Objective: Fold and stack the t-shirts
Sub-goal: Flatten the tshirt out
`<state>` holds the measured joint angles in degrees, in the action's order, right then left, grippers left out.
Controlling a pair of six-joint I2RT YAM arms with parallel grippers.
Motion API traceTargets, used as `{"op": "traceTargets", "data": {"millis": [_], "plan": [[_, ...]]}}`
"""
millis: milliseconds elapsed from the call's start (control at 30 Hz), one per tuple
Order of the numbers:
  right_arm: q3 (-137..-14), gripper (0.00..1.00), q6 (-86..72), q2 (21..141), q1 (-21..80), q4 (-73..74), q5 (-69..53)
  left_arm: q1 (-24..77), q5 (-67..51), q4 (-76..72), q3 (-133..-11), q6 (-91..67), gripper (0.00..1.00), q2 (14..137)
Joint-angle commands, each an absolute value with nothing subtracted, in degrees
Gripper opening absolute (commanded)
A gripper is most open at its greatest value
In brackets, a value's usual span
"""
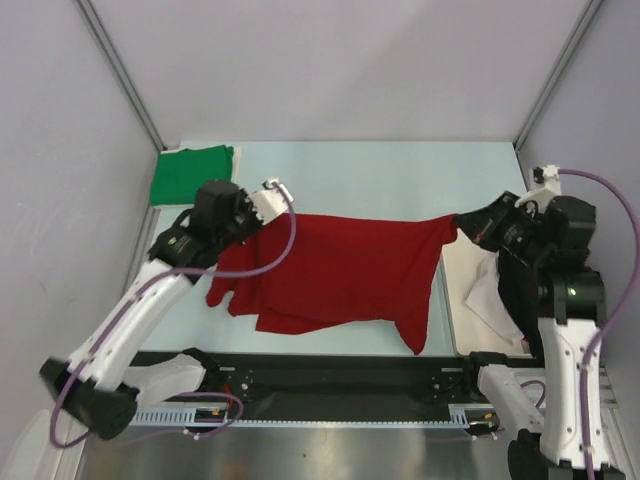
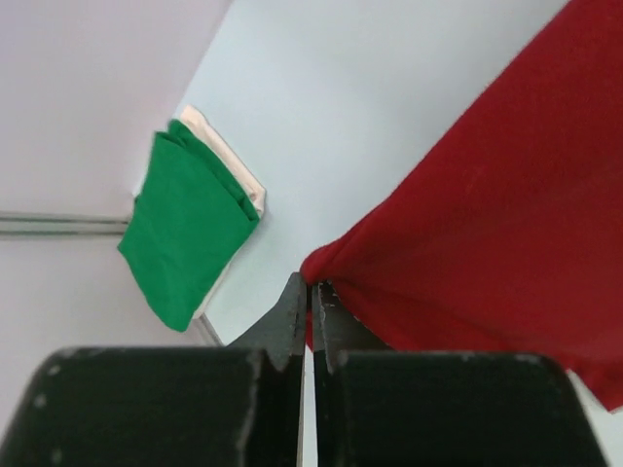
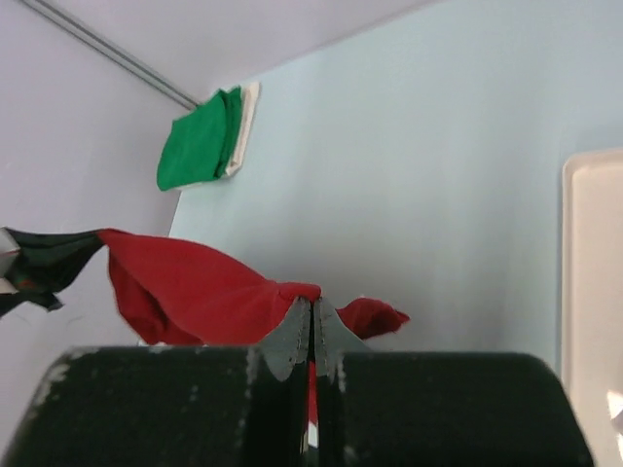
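As left gripper and right gripper pinch corners, soft red t-shirt sags

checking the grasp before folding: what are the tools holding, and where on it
Both hold the red t-shirt: left tool pinches its far left corner, right tool its far right corner.

One high rear overview, two close low wrist views, green t-shirt common to all.

I hold the deep red tee stretched between 9 and 3 o'clock, its cloth sagging toward 6; the bright green tee lies folded at 10.
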<state>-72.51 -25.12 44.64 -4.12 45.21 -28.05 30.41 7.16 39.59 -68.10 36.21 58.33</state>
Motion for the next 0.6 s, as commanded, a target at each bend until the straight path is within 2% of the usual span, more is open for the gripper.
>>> {"op": "traceTargets", "data": {"millis": [0, 100, 233, 333, 367, 400, 500, 533, 567], "plan": [[-65.7, 0.0, -31.5, 48.4, -3.3, 31.7, -28.3, 25.9, 9.1, 26.8, -65.5, 41.2, 0.0, 67.6], [-62.1, 0.0, -32.9, 53.1, -0.5, 24.5, -22.3, 22.9, 12.5, 17.8, -69.7, 41.9, 0.0, 80.3], [-62.0, 0.0, -33.5, 61.7, 4.8, 17.2, -13.6, 21.7, 17.0, 12.7, -83.6, 42.6, 0.01, 100.7], [-63.2, 0.0, -34.4, 69.2, 6.4, 12.8, -8.5, 21.7, 18.5, 14.1, -95.0, 41.5, 0.39, 109.4], [-63.5, 0.0, -34.4, 71.3, 6.5, 10.3, -7.7, 21.8, 18.6, 15.3, -97.5, 41.0, 0.59, 113.7], [-64.1, 0.0, -34.1, 73.4, 6.5, 9.8, -7.2, 21.8, 18.4, 17.8, -101.0, 39.5, 0.62, 114.9], [-71.2, 0.2, -29.5, 82.8, 6.7, 14.2, -6.1, 22.2, 13.6, 21.3, -100.7, 36.1, 0.67, 112.2], [-73.6, 0.39, -27.4, 85.3, 6.9, 17.1, -5.3, 22.6, 10.9, 21.8, -97.1, 34.4, 0.68, 109.5], [-77.9, 0.46, -24.9, 89.0, 6.9, 23.6, -4.6, 22.8, 5.9, 22.6, -94.5, 33.8, 0.8, 107.0]]}}
